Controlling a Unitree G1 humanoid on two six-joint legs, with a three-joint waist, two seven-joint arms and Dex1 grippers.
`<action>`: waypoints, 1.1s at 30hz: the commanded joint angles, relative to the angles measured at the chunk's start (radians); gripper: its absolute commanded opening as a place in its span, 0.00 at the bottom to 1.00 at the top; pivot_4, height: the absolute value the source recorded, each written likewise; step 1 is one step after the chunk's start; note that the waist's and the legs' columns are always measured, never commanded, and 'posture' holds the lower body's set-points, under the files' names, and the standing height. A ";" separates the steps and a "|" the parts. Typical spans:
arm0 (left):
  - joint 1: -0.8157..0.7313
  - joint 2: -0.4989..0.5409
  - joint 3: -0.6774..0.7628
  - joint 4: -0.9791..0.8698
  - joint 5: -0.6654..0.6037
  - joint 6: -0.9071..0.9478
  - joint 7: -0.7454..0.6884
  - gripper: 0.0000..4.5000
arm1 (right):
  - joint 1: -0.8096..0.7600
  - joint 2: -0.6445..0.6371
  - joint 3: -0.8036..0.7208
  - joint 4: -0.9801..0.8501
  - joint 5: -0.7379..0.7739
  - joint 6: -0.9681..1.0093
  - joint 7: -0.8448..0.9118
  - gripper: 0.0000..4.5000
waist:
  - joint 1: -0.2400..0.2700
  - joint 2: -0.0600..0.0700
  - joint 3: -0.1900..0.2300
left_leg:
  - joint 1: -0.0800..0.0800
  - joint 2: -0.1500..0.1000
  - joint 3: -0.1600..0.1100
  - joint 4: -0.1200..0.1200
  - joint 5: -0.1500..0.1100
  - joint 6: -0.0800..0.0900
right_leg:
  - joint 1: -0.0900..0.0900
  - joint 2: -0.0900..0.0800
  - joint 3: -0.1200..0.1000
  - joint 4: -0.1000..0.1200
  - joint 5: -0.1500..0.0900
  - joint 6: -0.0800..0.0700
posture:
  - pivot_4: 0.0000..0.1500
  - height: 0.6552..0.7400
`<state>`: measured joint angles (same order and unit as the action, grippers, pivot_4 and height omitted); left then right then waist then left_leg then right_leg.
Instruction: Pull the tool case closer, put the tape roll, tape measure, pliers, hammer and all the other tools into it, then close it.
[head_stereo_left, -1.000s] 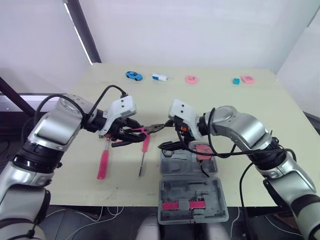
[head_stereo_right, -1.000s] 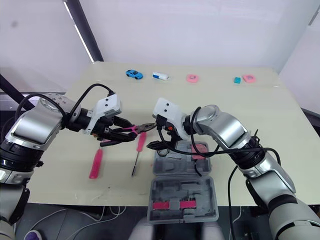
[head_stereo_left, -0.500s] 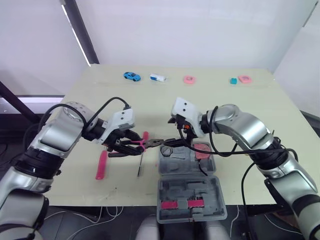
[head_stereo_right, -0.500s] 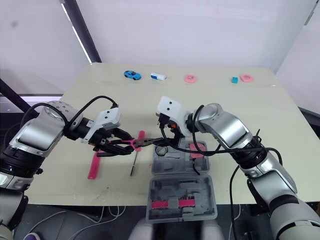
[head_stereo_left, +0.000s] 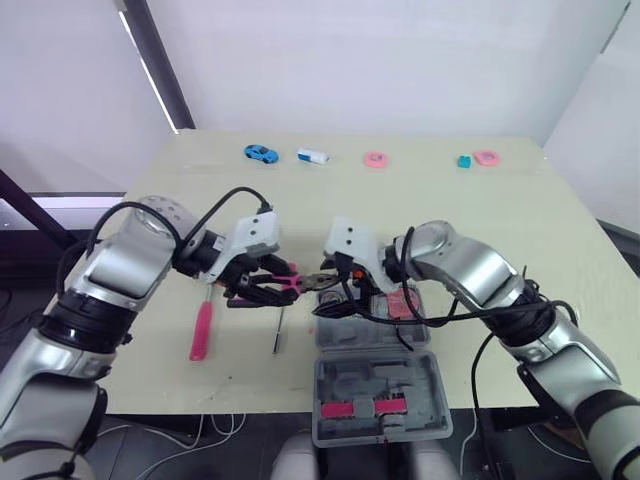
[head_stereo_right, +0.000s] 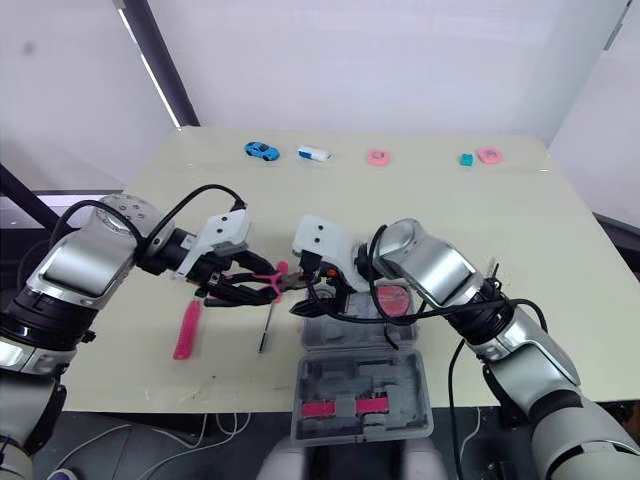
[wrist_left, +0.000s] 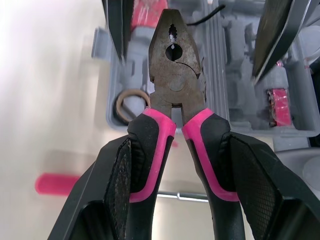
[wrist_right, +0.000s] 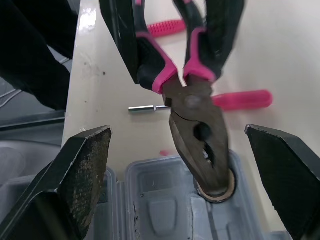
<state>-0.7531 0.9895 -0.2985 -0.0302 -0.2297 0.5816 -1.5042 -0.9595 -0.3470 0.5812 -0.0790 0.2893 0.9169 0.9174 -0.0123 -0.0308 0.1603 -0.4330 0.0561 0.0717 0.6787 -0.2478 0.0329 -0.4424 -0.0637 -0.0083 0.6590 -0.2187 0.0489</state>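
Pliers (wrist_left: 175, 90) are hanging just left of centre in the head views, over the upper left corner of the tool case (head_stereo_left: 372, 378). My left end effector (head_stereo_left: 268, 291) is clamping the two pink-and-black rubbery handles together and pointing the dull, pitted steel head toward the other arm. My right end effector (wrist_right: 177, 131) is standing wide, one ribbed black finger on each side of that head without touching it. I'm judging this to be a handover, or a steadying for the drop into the case. The case is lying open at lower centre, near the bench (head_stereo_left: 480, 220) edge, and it's grey moulded plastic with shaped recesses. One recess is already holding the tape roll (wrist_left: 119, 104), a thin tan ring right under the pliers' nose. A pink-handled tool (head_stereo_left: 202, 330) is waiting on the bench at lower left.
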 joint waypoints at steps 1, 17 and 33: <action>-0.028 0.003 0.009 -0.036 -0.005 -0.008 -0.025 0.53 | -0.027 0.020 -0.014 0.003 -0.015 -0.024 0.007 1.00 | 0.000 0.000 0.000 | 0.000 0.000 0.000 0.000 0.000 0.000 | 0.000 0.000 0.000 0.000 0.000 0.000 | 1.00 1.00; -0.032 0.004 -0.020 -0.048 0.022 -0.035 -0.044 0.53 | -0.044 0.041 -0.026 -0.001 -0.039 -0.019 0.042 0.23 | 0.000 0.000 0.000 | 0.000 0.000 0.000 0.001 0.000 0.000 | 0.000 0.000 0.000 0.001 0.000 0.000 | 1.00 1.00; 0.152 -0.130 0.207 -0.187 -0.156 0.169 0.210 1.00 | 0.093 -0.120 -0.055 -0.117 -0.030 -0.030 0.087 0.23 | -0.002 0.000 0.000 | 0.000 0.000 -0.001 0.004 0.000 0.000 | 0.000 0.000 0.001 0.002 0.000 0.000 | 1.00 1.00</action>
<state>-0.6165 0.8700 -0.1562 -0.1682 -0.3408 0.7145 -1.3472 -0.8648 -0.4554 0.5739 -0.1352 0.2431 0.9053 0.9904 -0.0140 -0.0307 0.1603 -0.4330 0.0564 0.0709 0.6827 -0.2479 0.0330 -0.4423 -0.0635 -0.0075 0.6614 -0.2188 0.0490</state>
